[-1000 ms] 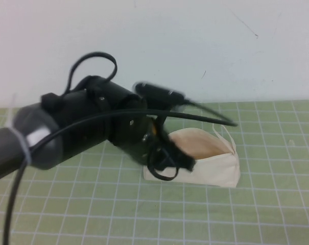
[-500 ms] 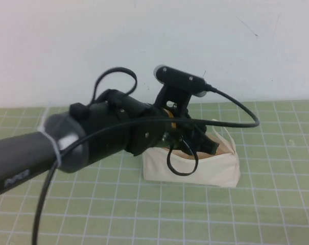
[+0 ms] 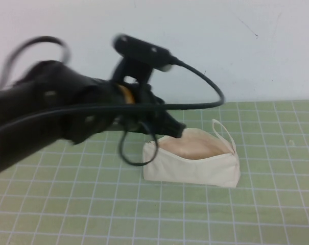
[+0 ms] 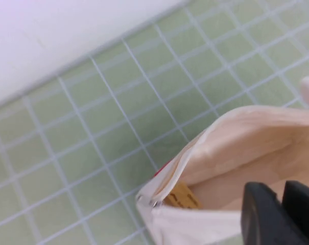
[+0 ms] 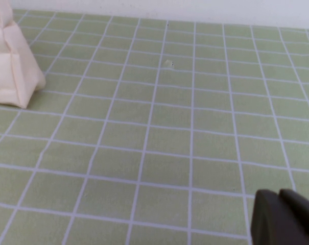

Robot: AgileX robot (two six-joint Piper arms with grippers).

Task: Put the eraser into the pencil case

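The black left gripper (image 3: 175, 127) hangs in the air above the left end of the cream off-white fabric zip pencil case (image 3: 192, 164). In its wrist view, its two dark fingertips (image 4: 264, 212) sit close together with only a thin slit between them and nothing held. The pouch stands unzipped on the green gridded cutting mat (image 3: 93, 204), its thin loop strap (image 3: 223, 130) at the far right end. The small tan-yellow rectangular eraser (image 4: 182, 196) lies inside the pouch, tucked into the corner beneath the zip's end. The right gripper (image 5: 284, 217) shows only in its own wrist view, low over bare mat, well apart from the pouch; it is fully shut, holding nothing.
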